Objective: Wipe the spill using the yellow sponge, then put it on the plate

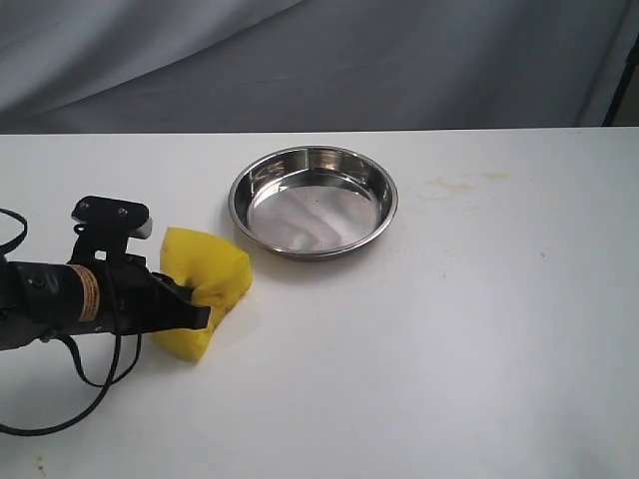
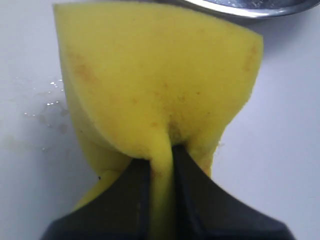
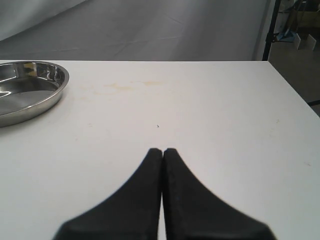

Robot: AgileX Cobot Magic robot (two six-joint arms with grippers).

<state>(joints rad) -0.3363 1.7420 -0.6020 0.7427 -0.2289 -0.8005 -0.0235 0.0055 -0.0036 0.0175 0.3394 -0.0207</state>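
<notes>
My left gripper (image 1: 203, 304) is shut on the yellow sponge (image 1: 205, 261), squeezing a fold of foam between its black fingers (image 2: 137, 185). The sponge (image 2: 160, 75) rests against the white table, a short way left of and nearer than the plate (image 1: 364, 215). That plate is a shiny round steel dish with nothing in it; its rim (image 2: 250, 7) shows just past the sponge. No amber spill is in view; only faint wet droplets (image 2: 47, 105) lie on the table beside the sponge. My right gripper (image 3: 163, 150) is shut on nothing, well above bare table.
A faint pale yellowish dried stain (image 1: 459, 185) marks the table to the right of the plate, and it shows again as the stain (image 3: 130, 86) in the right wrist view beside the plate (image 3: 55, 95). A black cable (image 1: 90, 374) loops under my left arm. Grey cloth hangs behind the table.
</notes>
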